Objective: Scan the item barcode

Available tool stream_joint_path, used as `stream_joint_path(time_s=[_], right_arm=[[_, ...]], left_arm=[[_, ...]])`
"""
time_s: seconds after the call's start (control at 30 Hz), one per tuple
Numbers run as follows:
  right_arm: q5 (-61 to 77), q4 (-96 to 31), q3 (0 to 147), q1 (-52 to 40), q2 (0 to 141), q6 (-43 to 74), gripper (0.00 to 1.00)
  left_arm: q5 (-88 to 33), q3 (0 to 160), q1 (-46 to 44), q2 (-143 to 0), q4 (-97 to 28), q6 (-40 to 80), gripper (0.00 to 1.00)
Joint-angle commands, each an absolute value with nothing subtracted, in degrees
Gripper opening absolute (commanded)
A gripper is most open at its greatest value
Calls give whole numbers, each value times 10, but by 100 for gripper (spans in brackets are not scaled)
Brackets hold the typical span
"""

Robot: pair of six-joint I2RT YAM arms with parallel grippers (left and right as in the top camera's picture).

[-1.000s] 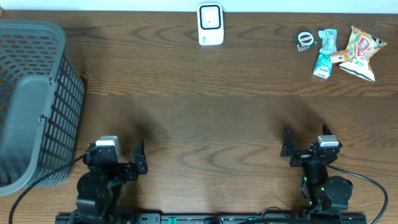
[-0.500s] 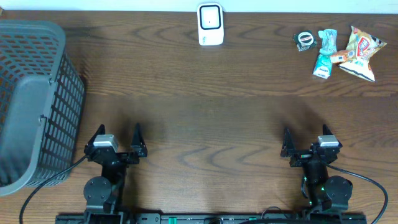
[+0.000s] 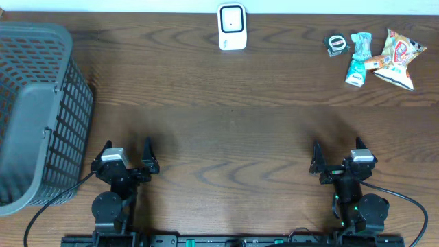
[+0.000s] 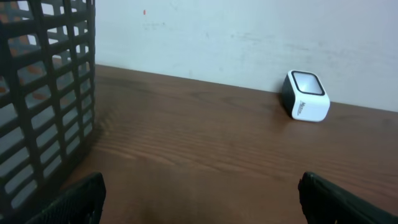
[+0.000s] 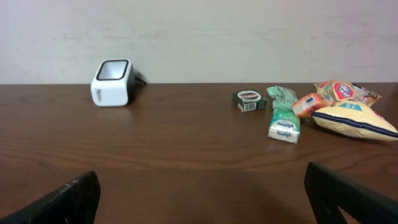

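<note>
Nothing legible for you here. The white scanner (image 5: 112, 84) has small dark print on its side, too small to read. The yellow snack bag (image 5: 351, 119), green packet (image 5: 284, 124) and small green box (image 5: 249, 100) carry printed labels, all blurred.

Wood and plastic
Dark grained wooden desk (image 3: 233, 103); grey plastic mesh basket (image 3: 75, 116); glossy white scanner (image 3: 232, 27); shiny crinkled wrappers (image 3: 400, 55).

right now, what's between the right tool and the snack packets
Nothing: only bare table between the right tool and the snack packets, clearest in the overhead view.
</note>
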State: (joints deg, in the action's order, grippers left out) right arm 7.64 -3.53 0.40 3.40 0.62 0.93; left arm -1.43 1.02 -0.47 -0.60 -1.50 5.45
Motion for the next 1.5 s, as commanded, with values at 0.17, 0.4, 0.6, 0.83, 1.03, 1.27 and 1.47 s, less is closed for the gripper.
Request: stream_joint_path(time_s=[0.17, 0.4, 0.6, 0.83, 1.03, 1.27, 1.47], right_arm=[[72, -38, 3, 30, 3, 6, 99], [72, -38, 3, 30, 3, 6, 99], [72, -38, 3, 30, 3, 6, 99], [72, -38, 3, 30, 3, 6, 99], [72, -38, 3, 30, 3, 6, 99], [72, -38, 3, 30, 3, 6, 99], [72, -38, 3, 30, 3, 6, 99]], left_arm=[[-10, 2, -2, -1, -43, -17, 98], [-8, 2, -2, -1, -42, -28, 98], [-8, 2, -2, -2, -42, -28, 98], [-8, 2, -2, -2, -41, -28, 98], [-8, 2, -2, -2, -41, -28, 98], [-8, 2, -2, -2, -41, -28, 98], [-8, 2, -2, -2, -41, -28, 98]])
